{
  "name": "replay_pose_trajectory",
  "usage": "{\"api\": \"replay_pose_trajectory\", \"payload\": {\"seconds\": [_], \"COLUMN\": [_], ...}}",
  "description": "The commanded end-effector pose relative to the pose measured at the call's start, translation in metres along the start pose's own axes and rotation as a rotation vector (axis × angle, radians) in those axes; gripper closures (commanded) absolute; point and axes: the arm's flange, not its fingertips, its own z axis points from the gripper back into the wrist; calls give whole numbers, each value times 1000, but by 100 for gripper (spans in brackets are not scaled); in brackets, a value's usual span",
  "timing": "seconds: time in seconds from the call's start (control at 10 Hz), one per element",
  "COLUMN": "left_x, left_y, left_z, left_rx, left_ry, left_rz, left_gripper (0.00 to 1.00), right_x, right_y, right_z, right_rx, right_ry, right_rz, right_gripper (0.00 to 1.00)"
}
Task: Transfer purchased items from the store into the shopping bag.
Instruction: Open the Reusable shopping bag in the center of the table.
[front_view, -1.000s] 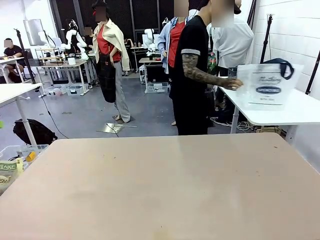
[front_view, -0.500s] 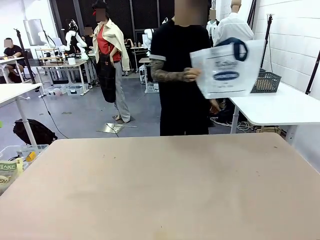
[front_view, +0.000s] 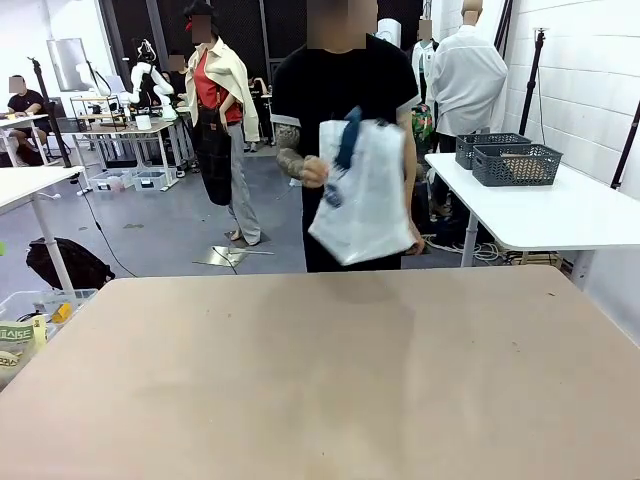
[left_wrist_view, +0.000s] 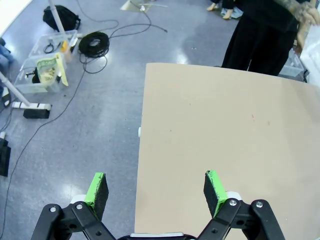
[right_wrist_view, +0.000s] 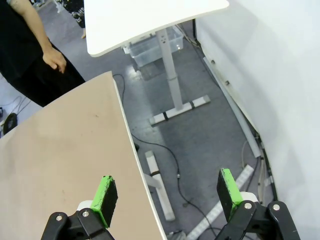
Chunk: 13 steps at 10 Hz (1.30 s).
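Worktop (front_view: 320, 380): tan. The front view takes in its full width up to the far edge.
Person (front_view: 340, 90): in black, standing just beyond the middle of the far edge. The right wrist view adds a bare forearm and hand (right_wrist_view: 54, 60) hanging near the far right corner.
White side table (front_view: 570, 215): beyond the far right corner, only slightly apart from the worktop. The right wrist view gives its leg and foot on the floor.
Shopping bag (front_view: 365, 200): whitish, held in the air before the person's body over the far edge. One hand (front_view: 313, 171) is at its navy handle (front_view: 347, 138).
Dark grey lattice baskets (front_view: 517, 165): two, side by side on the side table's far end.
Left gripper (left_wrist_view: 155, 189): jaws spread wide and empty, straddling the worktop's left edge, one pad over the floor.
Right gripper (right_wrist_view: 166, 195): jaws spread wide and empty, straddling the right edge.
Cable coil (left_wrist_view: 94, 42): black, on the floor left of the worktop, beside clear bins (left_wrist_view: 42, 75).
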Motion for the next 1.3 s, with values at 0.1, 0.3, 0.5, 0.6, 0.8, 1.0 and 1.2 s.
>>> {"api": "replay_pose_trajectory", "payload": {"seconds": [0.1, 0.3, 0.5, 0.6, 0.8, 1.0, 1.2], "left_x": [0, 0, 0, 0, 0, 0, 0], "left_y": [0, 0, 0, 0, 0, 0, 0], "left_z": [0, 0, 0, 0, 0, 0, 0], "left_rx": [-1, -1, -1, -1, -1, -1, -1], "left_ry": [-3, -3, -3, -3, -3, -3, -3], "left_rz": [8, 8, 8, 8, 8, 8, 8], "left_gripper": [0, 0, 0, 0, 0, 0, 0], "right_x": [-1, -1, -1, -1, -1, -1, -1], "right_y": [0, 0, 0, 0, 0, 0, 0], "right_z": [0, 0, 0, 0, 0, 0, 0], "right_rx": [2, 2, 2, 2, 2, 2, 2], "right_ry": [11, 11, 11, 11, 11, 11, 11], "right_rz": [0, 0, 0, 0, 0, 0, 0], "right_gripper": [0, 0, 0, 0, 0, 0, 0]}}
